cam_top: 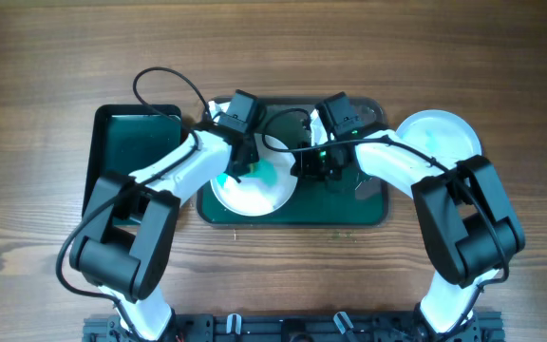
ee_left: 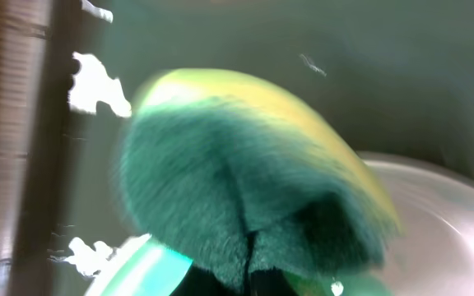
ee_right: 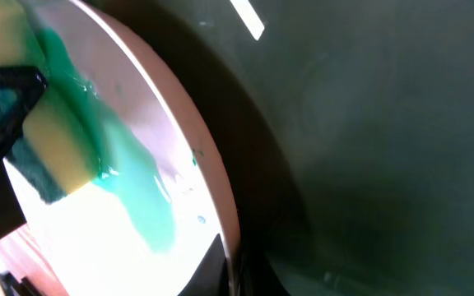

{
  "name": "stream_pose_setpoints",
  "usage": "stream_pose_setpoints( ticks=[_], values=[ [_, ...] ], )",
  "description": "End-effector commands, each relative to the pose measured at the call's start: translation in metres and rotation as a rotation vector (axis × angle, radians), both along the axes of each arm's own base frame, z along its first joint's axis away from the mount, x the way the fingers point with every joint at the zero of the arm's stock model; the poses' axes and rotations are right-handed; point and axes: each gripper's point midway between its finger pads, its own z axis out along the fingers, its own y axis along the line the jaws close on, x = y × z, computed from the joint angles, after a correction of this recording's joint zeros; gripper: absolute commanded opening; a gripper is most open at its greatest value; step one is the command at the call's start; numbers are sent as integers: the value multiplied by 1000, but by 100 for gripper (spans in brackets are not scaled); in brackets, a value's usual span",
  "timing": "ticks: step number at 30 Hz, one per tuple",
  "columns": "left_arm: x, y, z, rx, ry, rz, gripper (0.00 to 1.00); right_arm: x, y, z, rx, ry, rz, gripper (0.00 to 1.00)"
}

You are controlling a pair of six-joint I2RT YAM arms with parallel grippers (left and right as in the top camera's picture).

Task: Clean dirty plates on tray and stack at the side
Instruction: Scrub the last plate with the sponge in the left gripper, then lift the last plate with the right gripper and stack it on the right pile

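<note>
Overhead, we are seeing one of the plates (cam_top: 254,198) lying on the left half of the tray (cam_top: 349,215), with a teal smear (ee_right: 134,193) running across its middle. The left gripper (cam_top: 238,169) is clamping a sponge (ee_left: 245,181) (yellow foam, green scouring face) and pressing it onto the plate near its middle. The right gripper (cam_top: 310,167) is standing at the plate's right rim. In the right wrist view the rim is running down between two dark fingers, so we are judging the jaws closed on it to steady the plate. A second plate (cam_top: 435,142) is sitting on the table (cam_top: 46,57) just right of the tray, looking mostly white; we are not finding a third. A smaller black tray (cam_top: 136,157) is lying to the left.

We are judging the plate to be stiff, fairly light and glossy (wet with smear, so slippery), and apt to skate on the tray's smooth floor under a sideways wipe. The thin raised rim is offering the only real hold, pinched across on the right side, clear of the sponge's path. It may chip if dropped, so we are favouring a low, level carry. The sponge is soft and yielding, which is calling for a firm squeeze.
</note>
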Motion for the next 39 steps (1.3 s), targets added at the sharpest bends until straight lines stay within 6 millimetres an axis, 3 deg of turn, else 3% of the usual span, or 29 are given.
stream_pose_setpoints(
  ticks=[1, 3, 6, 8, 10, 12, 16, 18, 20, 22, 25, 27, 29, 30, 34, 39],
  values=[
    [-79, -84, 4, -483, 306, -434, 4, 2, 4, 1, 29, -7, 14, 4],
    [-88, -93, 11, -548, 316, -516, 4, 2, 4, 1, 29, -7, 14, 4],
    [-75, -96, 11, -540, 256, -529, 4, 2, 3, 1, 28, -5, 14, 4],
    [-61, -81, 2, -425, 213, -476, 4, 2, 3, 1, 28, -4, 14, 4],
    [-41, -40, -13, -189, 175, -280, 4, 1, 3, 0, 27, -3, 14, 4],
    [-32, 15, -17, 74, 130, -24, 4, 0, 3, 0, 24, 2, 14, 4],
    [-40, 66, -3, 327, 115, 140, 4, 2, 0, -2, 7, -4, 7, 5],
    [-40, 81, 9, 415, 106, 177, 4, 2, 0, -2, 4, -2, 0, 4],
    [-34, 79, 16, 417, 92, 179, 4, 2, 0, -2, 4, -2, 0, 4],
    [-21, 61, 28, 330, 87, 167, 4, 3, -3, -4, -17, -9, -7, 4],
    [0, 20, 61, 139, 105, 58, 4, 5, -9, -6, -51, -15, -19, 4],
    [12, 10, 91, 53, 106, 30, 4, 8, -16, -1, -94, -35, -35, 4],
    [24, 22, 118, 18, 96, 35, 4, 15, -33, 20, -179, -116, -67, 4],
    [28, 27, 121, 7, 91, 36, 4, 18, -42, 30, -223, -152, -83, 4],
    [34, 53, 121, 8, 92, 93, 4, 20, -70, 77, -456, -357, -118, 4],
    [37, 53, 121, 5, 85, 94, 4, 8, -95, 142, -838, -674, -165, 5]
  ],
)
